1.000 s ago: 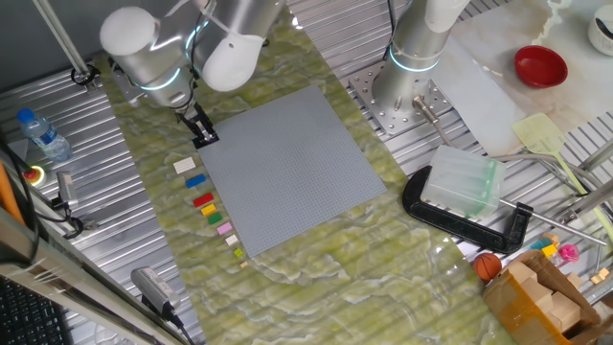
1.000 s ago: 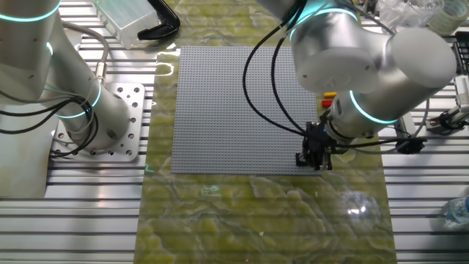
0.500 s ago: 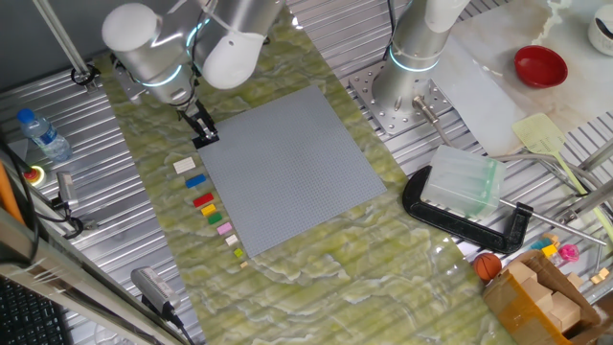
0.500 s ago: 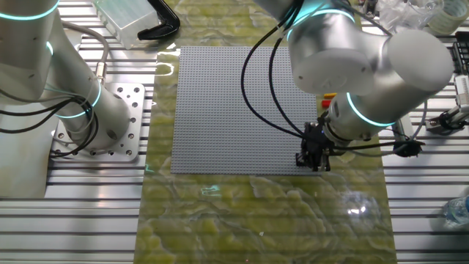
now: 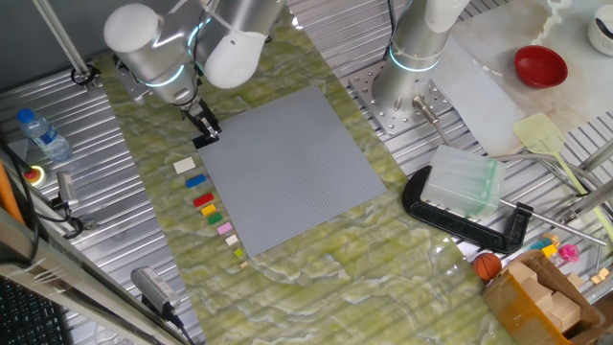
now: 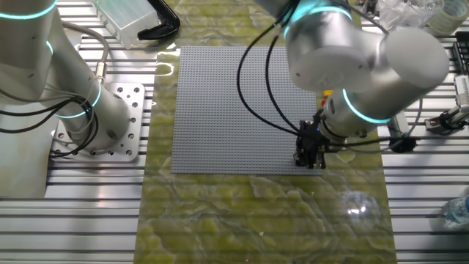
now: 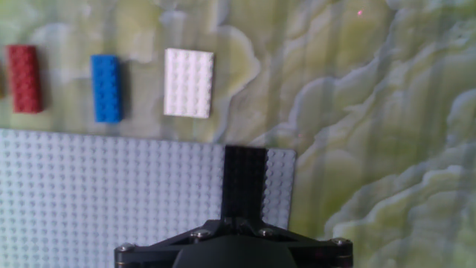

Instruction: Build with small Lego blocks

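My gripper is over the corner of the grey baseplate nearest the row of blocks. In the hand view it is shut, not holding the black brick, which lies on the studded baseplate at its corner. On the mat beside the plate lie a white block, a blue block and a red block. Green, yellow and pink blocks continue the row.
A second silver arm's base is bolted beside the far edge of the plate. A black clamp holding a clear plastic box lies to the right. A water bottle and a red bowl sit further out.
The gripper has shifted slightly along the plate's edge at the corner. The row of blocks has not moved.
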{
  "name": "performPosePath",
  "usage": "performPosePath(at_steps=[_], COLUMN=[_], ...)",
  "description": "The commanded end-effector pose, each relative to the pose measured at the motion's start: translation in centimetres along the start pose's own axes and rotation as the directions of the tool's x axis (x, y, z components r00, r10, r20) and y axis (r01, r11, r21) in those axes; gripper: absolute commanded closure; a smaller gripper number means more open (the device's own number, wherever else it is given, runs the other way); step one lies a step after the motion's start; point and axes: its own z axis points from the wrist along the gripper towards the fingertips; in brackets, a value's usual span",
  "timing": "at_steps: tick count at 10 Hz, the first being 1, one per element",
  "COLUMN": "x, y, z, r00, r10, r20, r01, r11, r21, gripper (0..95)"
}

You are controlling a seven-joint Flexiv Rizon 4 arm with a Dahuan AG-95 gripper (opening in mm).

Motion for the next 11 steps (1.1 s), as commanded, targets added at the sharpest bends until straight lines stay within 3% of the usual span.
performPosePath(at_steps=[1, 3, 6, 10, 11], x=[0.8, 1.3, 1.4, 1.7, 1.6], y=[0.6, 1.5, 2.8, 6.5, 7.5], z=[-2.1, -3.3, -3.8, -4.7, -4.6], r00=[1.0, 1.0, 0.998, 0.996, 0.992], r10=[-0.017, -0.022, -0.013, 0.045, 0.079], r20=[0.006, 0.019, 0.059, 0.072, 0.094], r01=[0.017, 0.022, 0.013, -0.046, -0.081], r11=[1.0, 1.0, 1.0, 0.999, 0.997], r21=[-0.002, 0.0, -0.001, 0.013, 0.019], gripper=[95.0, 95.0, 95.0, 95.0, 95.0])
